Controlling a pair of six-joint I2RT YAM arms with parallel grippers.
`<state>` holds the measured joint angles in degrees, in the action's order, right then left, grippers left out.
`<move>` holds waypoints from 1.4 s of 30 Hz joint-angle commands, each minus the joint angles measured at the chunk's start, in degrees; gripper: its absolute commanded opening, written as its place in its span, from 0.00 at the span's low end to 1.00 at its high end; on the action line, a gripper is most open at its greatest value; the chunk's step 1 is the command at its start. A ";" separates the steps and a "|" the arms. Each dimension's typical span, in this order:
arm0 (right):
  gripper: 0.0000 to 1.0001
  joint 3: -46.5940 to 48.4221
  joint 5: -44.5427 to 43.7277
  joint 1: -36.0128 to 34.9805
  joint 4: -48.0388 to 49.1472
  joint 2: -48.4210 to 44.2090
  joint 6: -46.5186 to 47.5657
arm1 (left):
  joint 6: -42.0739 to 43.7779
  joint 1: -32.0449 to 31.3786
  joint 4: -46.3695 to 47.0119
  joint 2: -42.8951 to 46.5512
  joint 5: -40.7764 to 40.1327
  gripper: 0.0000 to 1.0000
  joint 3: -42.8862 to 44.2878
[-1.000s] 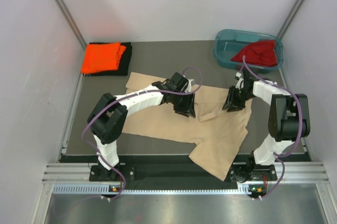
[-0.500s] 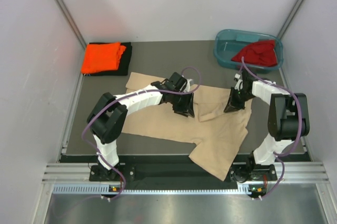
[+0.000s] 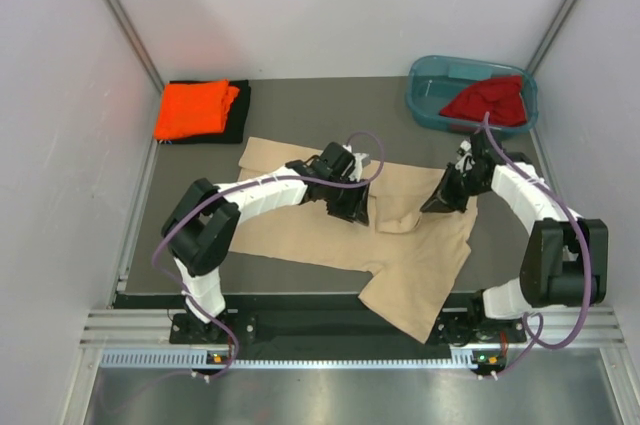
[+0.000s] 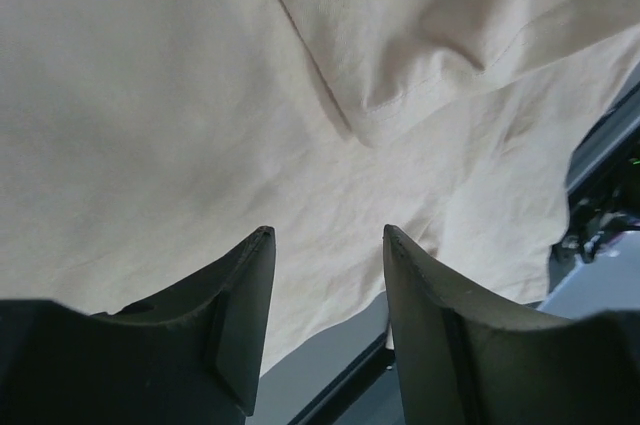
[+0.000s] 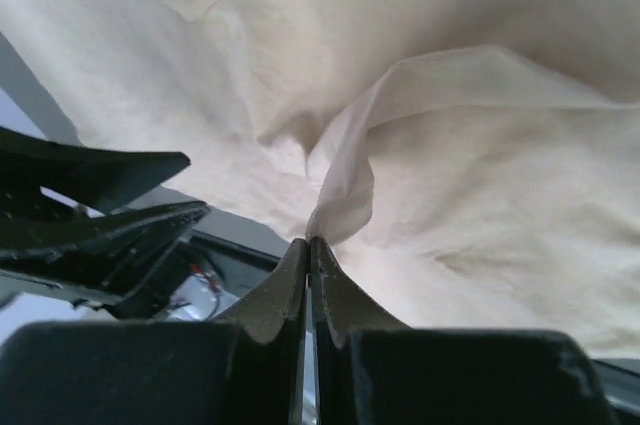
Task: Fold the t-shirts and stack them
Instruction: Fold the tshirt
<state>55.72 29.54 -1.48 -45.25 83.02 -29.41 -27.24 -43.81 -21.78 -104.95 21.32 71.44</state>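
Pinching a thin ridge of the beige t-shirt (image 3: 400,250), my right gripper (image 5: 308,241) has its fingers pressed together, with cloth peaking up out of the tips. My left gripper (image 4: 328,237) hangs just over the same shirt, fingers apart and nothing between them. The shirt lies spread across the middle of the table (image 3: 300,105), one corner trailing toward the near edge. I judge it light, limp and easily creased: it should follow whatever point I lift and sag everywhere else, so a seam or hemmed edge would give a surer hold than a pinch of open fabric, which may raise only the top layer. From above I get the layout that my wrists miss: the orange t-shirt (image 3: 192,108) folded on the black t-shirt (image 3: 243,117) at the far left, and the dark red t-shirt (image 3: 488,100) heaped in the teal tub (image 3: 425,80) at the far right. My wrist views show what the overhead camera hides behind my arms: the pinch itself on the right, and on the left a stitched flap edge lying just ahead of my open fingers.
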 commanded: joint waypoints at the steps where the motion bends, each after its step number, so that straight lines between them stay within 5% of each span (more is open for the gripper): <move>1: 0.00 -1.67 3.86 0.24 0.60 -2.34 -8.81 | 6.31 -3.28 3.85 4.75 -5.22 0.53 -0.86; 10: 0.00 -3.34 4.03 6.83 7.89 -3.40 -18.31 | 6.60 -7.87 3.59 3.52 -9.54 0.52 -0.34; 18: 0.00 -2.99 7.89 10.61 18.53 5.56 -25.61 | 9.57 -7.87 0.25 2.29 -15.16 0.52 2.65; 26: 0.00 2.27 9.22 11.05 23.46 14.44 -29.39 | 15.20 -9.97 -5.90 -3.94 -20.79 0.52 12.57; 33: 0.00 3.78 9.92 11.93 23.46 16.56 -29.13 | 17.75 -16.47 -12.31 -12.46 -34.40 0.52 23.03; 42: 0.00 3.16 10.19 12.37 23.37 17.17 -28.16 | 15.47 -20.43 -16.45 -21.78 -42.15 0.38 30.42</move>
<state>57.49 38.94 10.15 -23.38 100.03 -57.67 -11.09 -64.36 -35.29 -125.64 -15.97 98.70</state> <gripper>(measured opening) 0.007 0.403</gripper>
